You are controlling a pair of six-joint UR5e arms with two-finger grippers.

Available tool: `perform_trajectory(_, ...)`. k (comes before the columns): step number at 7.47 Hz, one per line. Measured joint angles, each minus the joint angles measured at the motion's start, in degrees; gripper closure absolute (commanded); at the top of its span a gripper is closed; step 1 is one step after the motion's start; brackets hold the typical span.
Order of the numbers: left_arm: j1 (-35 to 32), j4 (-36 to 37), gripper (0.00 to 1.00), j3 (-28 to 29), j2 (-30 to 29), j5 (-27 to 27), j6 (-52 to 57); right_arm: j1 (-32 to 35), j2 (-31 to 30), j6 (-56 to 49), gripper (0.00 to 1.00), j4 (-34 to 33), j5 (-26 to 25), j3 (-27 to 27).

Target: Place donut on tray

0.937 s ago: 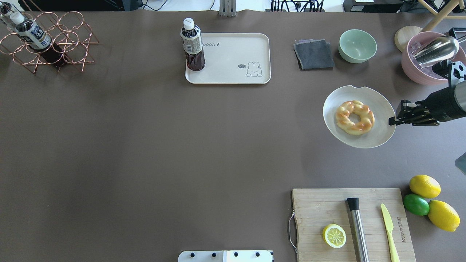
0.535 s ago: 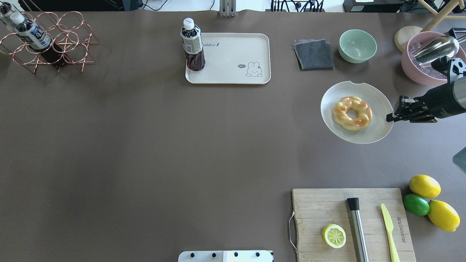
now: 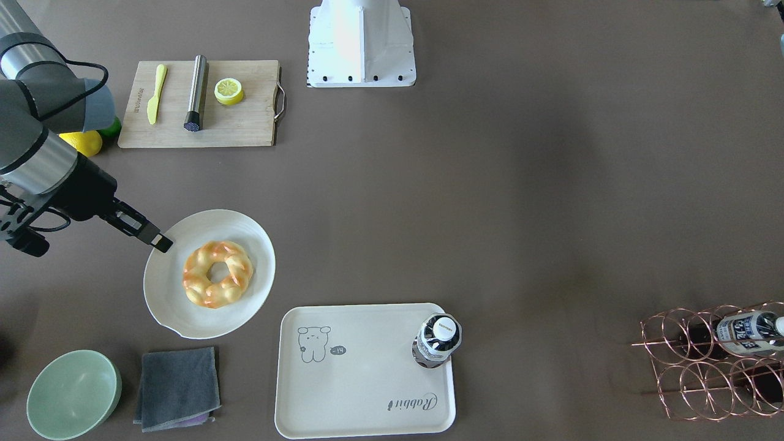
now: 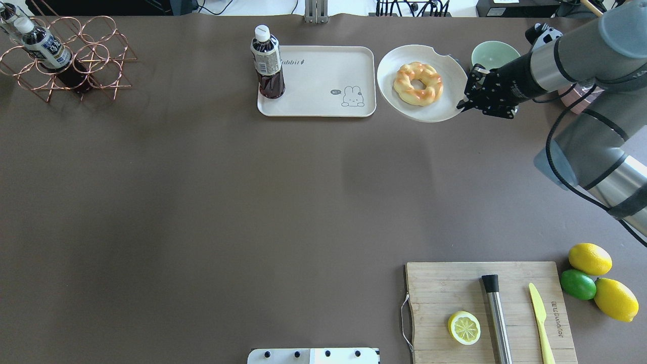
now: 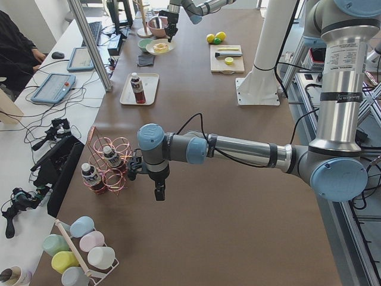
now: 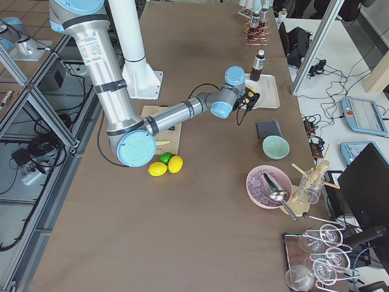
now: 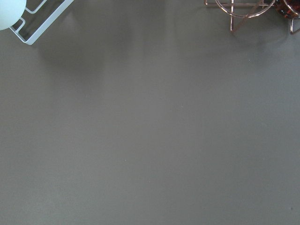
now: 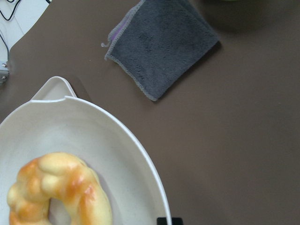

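Note:
The donut (image 4: 418,83), a golden twisted ring with orange-brown patches, lies on a round off-white plate (image 4: 445,108). My right gripper (image 4: 462,103) is shut on the plate's right rim and holds it off the table, just right of the cream tray (image 4: 323,81). The front-facing view shows the donut (image 3: 217,274), plate (image 3: 171,306), gripper (image 3: 162,244) and tray (image 3: 361,380). In the right wrist view the donut (image 8: 61,192) sits on the plate (image 8: 93,131), with a tray corner (image 8: 49,89) behind. My left gripper (image 5: 159,192) hangs near the wire rack; I cannot tell whether it is open or shut.
A dark drink bottle (image 4: 267,63) stands on the tray's left end. A grey cloth (image 3: 177,389) and green bowl (image 3: 73,395) lie beside the plate. The copper wire rack (image 4: 65,58) is far left. The cutting board (image 4: 490,311) and lemons (image 4: 601,278) are near right.
My right gripper has carried the plate with the donut from the table's right side farther away and to the left, up beside the tray's right edge.

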Motion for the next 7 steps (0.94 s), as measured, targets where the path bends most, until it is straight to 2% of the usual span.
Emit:
perform_trajectory(3, 0.05, 0.12, 0.02, 0.06, -0.34, 1.12, -0.02, -6.29, 13.49, 6.90, 1.00, -0.20, -10.82, -11.84)
perform_trajectory(7, 0.10, 0.13, 0.02, 0.06, -0.65, 2.09, -0.04, -9.76, 23.34, 10.55, 1.00, -0.17, -18.44, -24.77)
